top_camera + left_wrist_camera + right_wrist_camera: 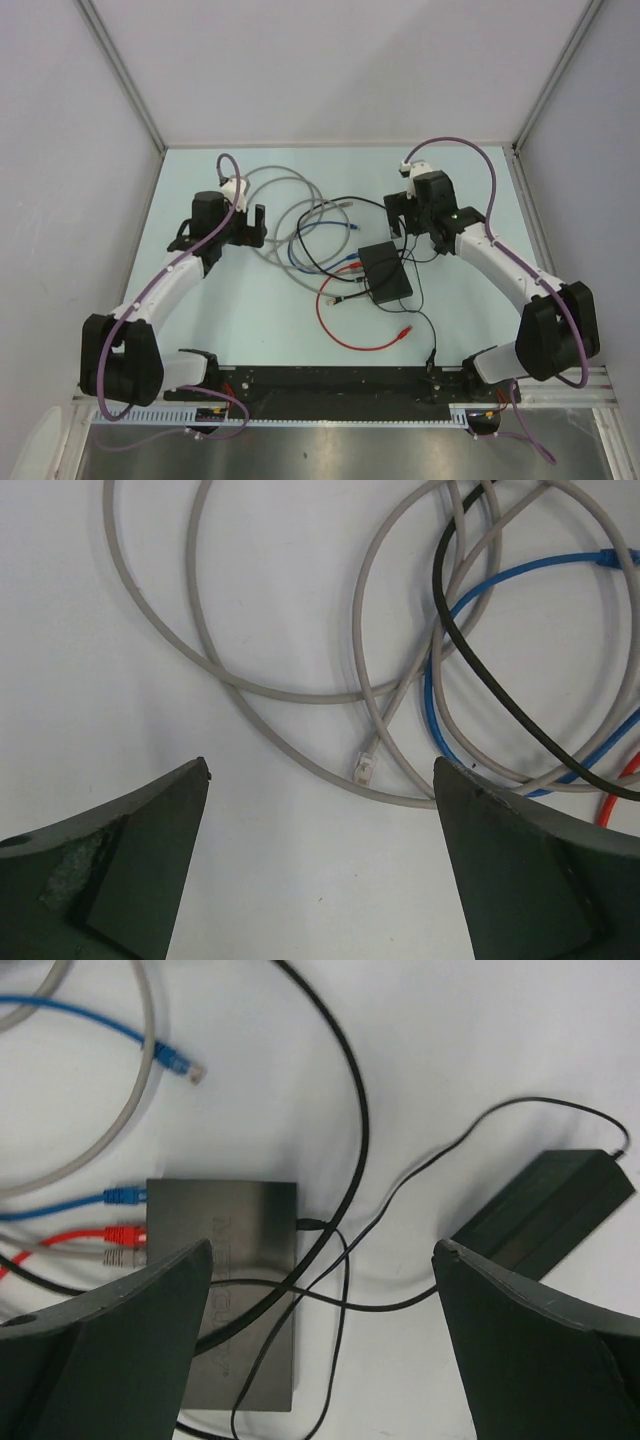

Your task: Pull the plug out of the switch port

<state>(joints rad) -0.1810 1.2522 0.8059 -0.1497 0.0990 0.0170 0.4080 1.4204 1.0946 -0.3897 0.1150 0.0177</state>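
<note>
**Three plugs, one loose switch: what could spoil the pull**

The switch (225, 1260) lies flat in the middle of the worktop (270, 320). Nothing seems to anchor it, so a tug on a plug would likely drag the whole box unless the other arm braces it. The blue plug (122, 1197), red plug (120, 1233) and grey plug (118, 1257) sit side by side in one edge. Closing on two at once, or on the wrong one, is a fair risk. A thick black cable (362, 1130) crosses the switch and could snag a finger. If the plugs latch, a straight pull may strain the lead instead.

The right end effector (322, 1247), spread wide and empty, hangs above the switch. In its wrist view the box shows partly under the finger at the left, with the plugs just outside that fingertip. The left end effector (322, 768), also spread and empty, is well apart from the switch, over loose grey cable (310, 697).
</note>
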